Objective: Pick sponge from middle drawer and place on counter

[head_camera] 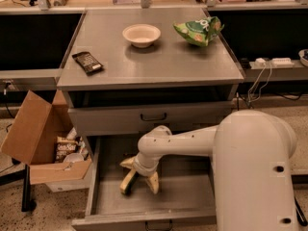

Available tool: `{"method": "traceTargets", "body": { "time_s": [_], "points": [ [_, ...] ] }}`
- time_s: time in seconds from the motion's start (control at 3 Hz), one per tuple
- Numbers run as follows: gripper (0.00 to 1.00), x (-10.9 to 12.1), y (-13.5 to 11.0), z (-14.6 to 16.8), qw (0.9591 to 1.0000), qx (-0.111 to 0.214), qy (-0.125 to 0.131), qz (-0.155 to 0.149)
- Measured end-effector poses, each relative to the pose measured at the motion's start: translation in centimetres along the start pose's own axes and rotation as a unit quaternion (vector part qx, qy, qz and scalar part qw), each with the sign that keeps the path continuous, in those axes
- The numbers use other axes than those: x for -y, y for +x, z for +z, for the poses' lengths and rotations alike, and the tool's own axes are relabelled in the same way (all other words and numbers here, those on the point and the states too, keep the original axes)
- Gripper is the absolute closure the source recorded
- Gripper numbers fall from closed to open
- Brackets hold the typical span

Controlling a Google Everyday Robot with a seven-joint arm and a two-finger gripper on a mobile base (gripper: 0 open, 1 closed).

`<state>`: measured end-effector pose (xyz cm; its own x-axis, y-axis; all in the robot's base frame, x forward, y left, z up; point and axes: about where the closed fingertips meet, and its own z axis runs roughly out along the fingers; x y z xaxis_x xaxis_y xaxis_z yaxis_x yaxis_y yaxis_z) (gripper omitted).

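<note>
The middle drawer (187, 194) is pulled open low in the camera view, its grey floor showing. My gripper (140, 183) reaches down into the left half of the drawer, its two yellowish fingers (127, 182) spread apart with the tips at the floor. A small yellow piece (127, 163) shows by the fingers; I cannot tell whether it is the sponge. No sponge shows clearly elsewhere. The counter (159, 66) is the grey top above the drawers.
On the counter stand a cream bowl (141, 34), a green snack bag (198, 30) and a dark snack bar (87, 61). A shut drawer front (154, 117) sits above the open drawer. An open cardboard box (38, 138) stands on the floor at the left.
</note>
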<state>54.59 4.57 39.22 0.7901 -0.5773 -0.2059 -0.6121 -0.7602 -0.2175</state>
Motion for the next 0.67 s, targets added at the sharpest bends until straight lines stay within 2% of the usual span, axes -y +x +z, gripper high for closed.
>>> {"method": "traceTargets", "body": {
  "time_s": [0.33, 0.67],
  "points": [
    [0.16, 0.28, 0.0, 1.16, 0.9999, 0.011, -0.006, -0.005],
    [0.4, 0.69, 0.1, 1.71, 0.9998, 0.017, -0.004, -0.007]
  ]
}}
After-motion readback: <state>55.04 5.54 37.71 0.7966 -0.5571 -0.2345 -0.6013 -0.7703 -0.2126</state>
